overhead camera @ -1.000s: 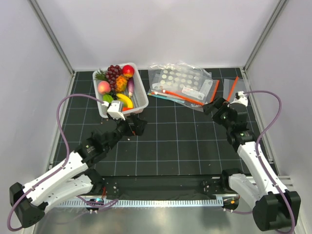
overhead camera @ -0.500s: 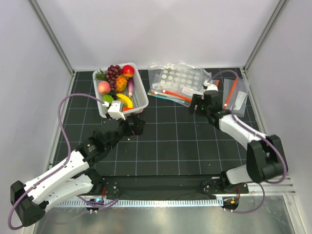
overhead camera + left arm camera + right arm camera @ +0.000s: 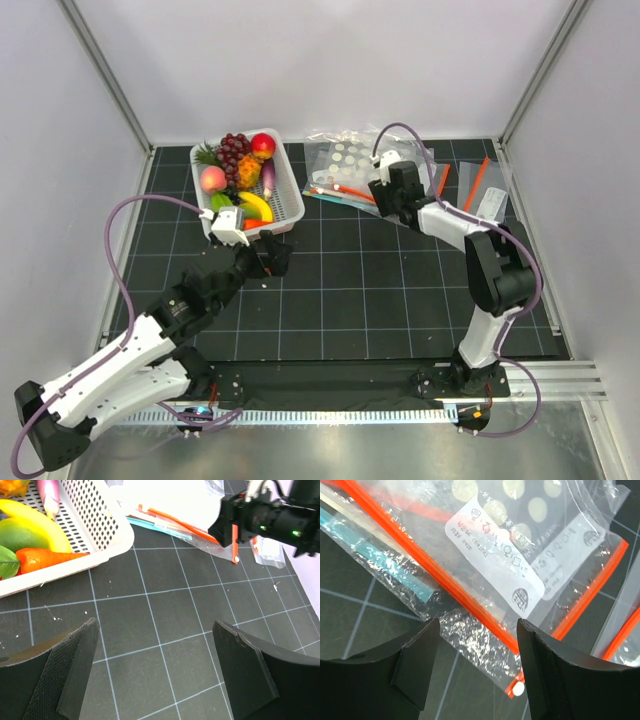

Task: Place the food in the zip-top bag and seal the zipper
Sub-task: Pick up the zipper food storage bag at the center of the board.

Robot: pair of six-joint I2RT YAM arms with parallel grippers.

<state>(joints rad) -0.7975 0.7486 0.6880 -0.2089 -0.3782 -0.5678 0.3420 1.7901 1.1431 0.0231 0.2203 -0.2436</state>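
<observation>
Right pincer (image 3: 476,642) has swung left over the bags (image 3: 495,555), spread wide; left pincer (image 3: 155,632) wide too.

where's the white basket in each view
top external: basket sits upper left of centre.
left wrist: upper left corner, cut off by the picture's edge.
right wrist: not in it.
shared landmark: the bag pile, just right of the basket, shows in all three.
</observation>
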